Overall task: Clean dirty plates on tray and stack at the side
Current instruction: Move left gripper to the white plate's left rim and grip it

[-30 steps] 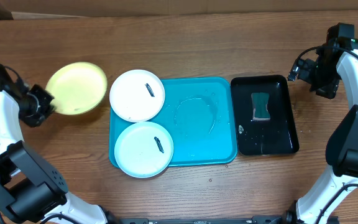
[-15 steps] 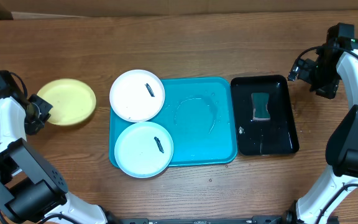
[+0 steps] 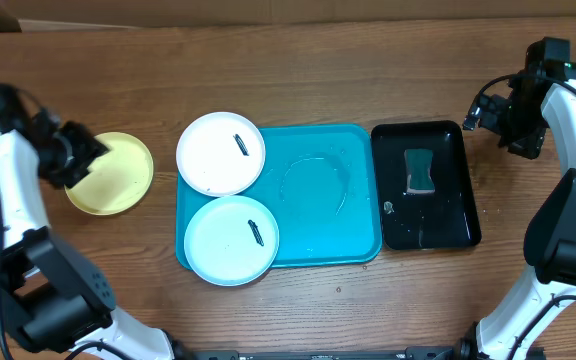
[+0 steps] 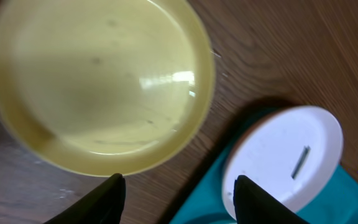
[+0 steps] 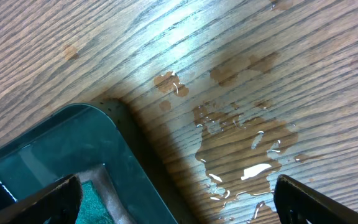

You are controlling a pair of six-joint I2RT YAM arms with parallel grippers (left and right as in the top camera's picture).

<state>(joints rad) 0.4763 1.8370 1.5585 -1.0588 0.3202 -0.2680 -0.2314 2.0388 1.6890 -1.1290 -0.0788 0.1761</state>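
A yellow-green plate (image 3: 113,175) lies flat on the wood left of the turquoise tray (image 3: 318,190). In the left wrist view this plate (image 4: 98,84) shows a few faint dark specks. My left gripper (image 3: 78,155) hovers over its left rim, open (image 4: 179,199), with nothing between the fingers. The white plate (image 3: 220,152) (image 4: 284,158) and the pale blue plate (image 3: 232,240) rest on the tray's left end, each with a small dark smear. My right gripper (image 3: 498,118) (image 5: 179,205) stands wide open and empty beyond the top right corner of the black tray.
A glossy black tray (image 3: 448,215) (image 5: 61,149) right of the turquoise one holds a green sponge (image 3: 420,170) (image 5: 95,205) and some water. A puddle (image 5: 241,143) wets the wood beside its corner. Water film shines on the turquoise tray's right half.
The left gripper has set the yellow-green plate down flat on the table, opened and let it go, and pulled back above it. The right arm has not moved.
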